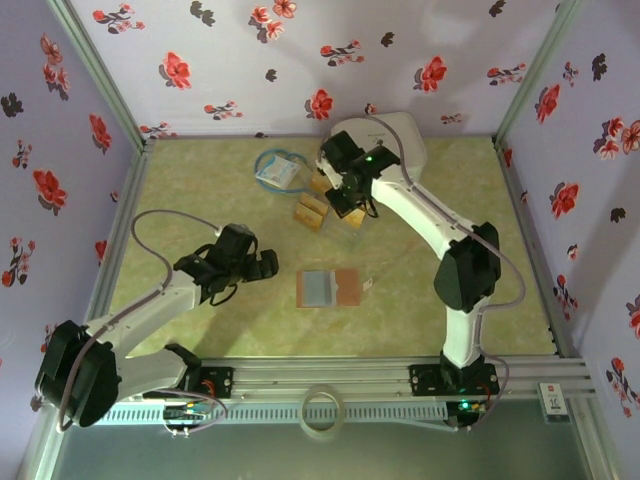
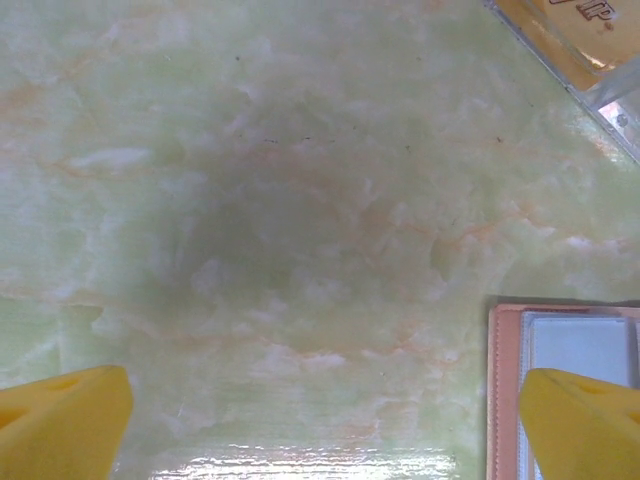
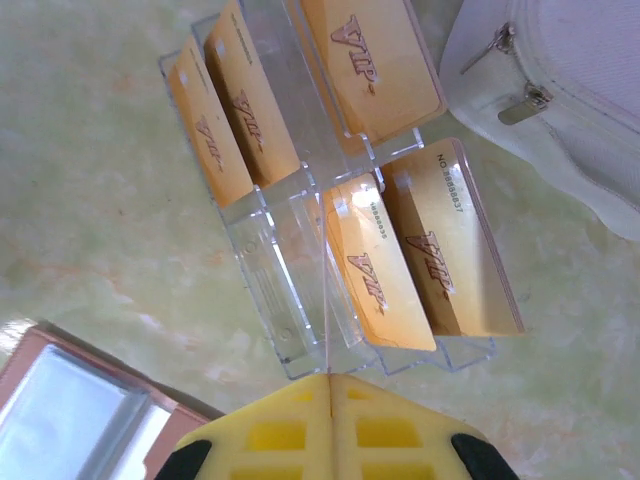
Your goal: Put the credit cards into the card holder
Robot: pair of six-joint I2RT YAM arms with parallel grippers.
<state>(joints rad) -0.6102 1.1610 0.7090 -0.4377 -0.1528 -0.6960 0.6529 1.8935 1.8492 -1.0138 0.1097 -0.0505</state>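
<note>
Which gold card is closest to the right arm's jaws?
Seen from the right wrist, the card held edge-on between the closed fingertips; the near pair stands in the clear stand, and the other three sit farther back.

Credit cards [image 3: 385,275] in rack [image 3: 270,270], behind card holder [image 1: 329,289]; case [image 1: 408,140] beyond rack.

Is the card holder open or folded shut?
Open: the card holder lies spread flat, its grey-blue inside facing up.

Lab test booth: floral-papered walls [image 1: 300,60], aluminium frame rail [image 1: 330,375], marbled green tabletop [image 1: 250,320].
</note>
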